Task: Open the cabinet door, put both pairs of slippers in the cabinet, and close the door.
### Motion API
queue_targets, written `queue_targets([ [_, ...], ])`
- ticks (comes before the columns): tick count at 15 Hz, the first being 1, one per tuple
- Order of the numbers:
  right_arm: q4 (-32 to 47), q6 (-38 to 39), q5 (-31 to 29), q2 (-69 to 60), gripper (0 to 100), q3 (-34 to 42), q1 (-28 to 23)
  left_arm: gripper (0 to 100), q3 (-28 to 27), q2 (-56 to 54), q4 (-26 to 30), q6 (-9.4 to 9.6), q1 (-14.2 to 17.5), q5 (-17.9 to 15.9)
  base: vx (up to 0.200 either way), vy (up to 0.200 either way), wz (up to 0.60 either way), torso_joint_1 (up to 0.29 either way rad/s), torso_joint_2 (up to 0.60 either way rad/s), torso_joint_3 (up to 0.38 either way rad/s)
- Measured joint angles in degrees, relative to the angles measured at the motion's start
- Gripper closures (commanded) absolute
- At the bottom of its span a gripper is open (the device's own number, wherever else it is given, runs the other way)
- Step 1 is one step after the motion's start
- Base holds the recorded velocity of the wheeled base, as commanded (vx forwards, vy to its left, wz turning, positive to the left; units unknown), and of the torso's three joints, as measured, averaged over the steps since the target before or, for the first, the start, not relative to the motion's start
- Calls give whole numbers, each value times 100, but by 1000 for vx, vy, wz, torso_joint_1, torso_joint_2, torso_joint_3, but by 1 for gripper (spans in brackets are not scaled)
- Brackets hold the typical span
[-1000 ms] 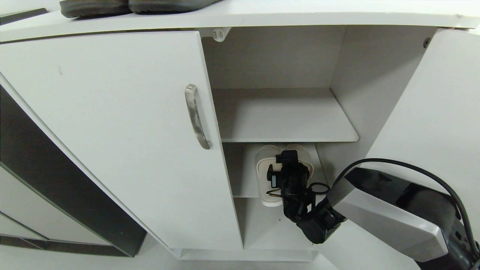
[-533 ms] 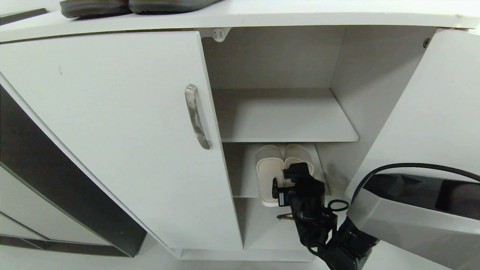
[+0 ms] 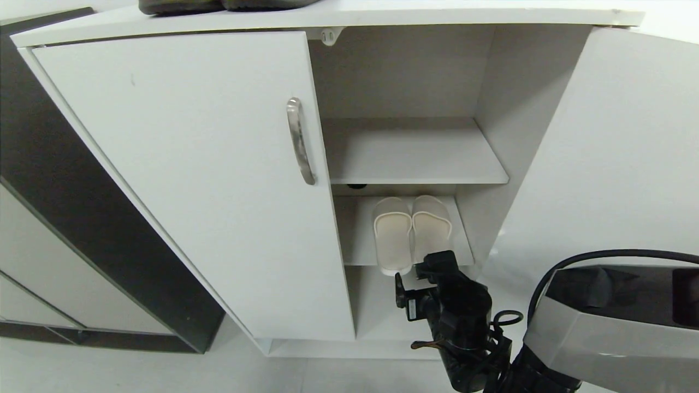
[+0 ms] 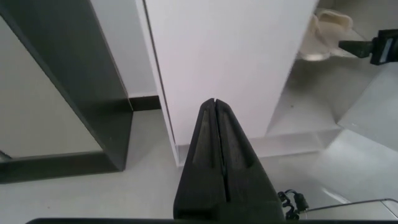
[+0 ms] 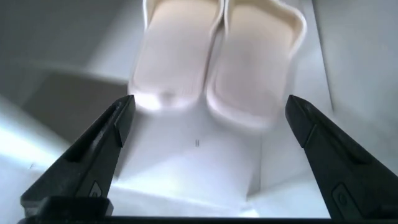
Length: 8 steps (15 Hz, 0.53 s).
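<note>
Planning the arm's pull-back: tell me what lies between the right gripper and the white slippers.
Nothing. In the right wrist view the open jaws of the right gripper frame the heels of the white slippers, with only bare boards of the cabinet around.

Forearm shell (image 3: 590, 338): sitting at four o'clock in the head view — a silver-grey, flat-faceted casing, giving way to glossy black panels along its upper side.
Main cable (image 3: 595, 254): a thick black cord arching over the shell.
Small loop (image 3: 506, 317): a thin black wire curling beside the black wrist.
Right gripper (image 3: 434, 267): matte black and blocky, carrying a small white label (image 3: 413, 312) on its nine o'clock side and a brass-coloured tab (image 3: 425, 344) lower down; its fingers (image 5: 93, 162) are showing as two black tapering wedges.
Left gripper (image 4: 214, 107): black, narrowing to a rounded tip — a fine seam is running down its middle, and a thin wire coil (image 4: 292, 200) is lying by its base.
</note>
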Motion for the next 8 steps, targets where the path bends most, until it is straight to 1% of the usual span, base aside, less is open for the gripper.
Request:
queue_targets([
  [3, -52, 11, 9, 33, 0, 23, -68, 100, 0, 0, 5, 2, 0, 6, 0, 0, 0, 0, 0, 0],
  [6, -148, 13, 5, 44, 0, 30, -88, 100, 0, 0, 2, -55, 0, 15, 0, 0, 0, 0, 0, 0],
  [8, -202, 16, 5, 45, 0, 48, -83, 100, 0, 0, 2, -52, 2, 17, 0, 0, 0, 0, 0, 0],
])
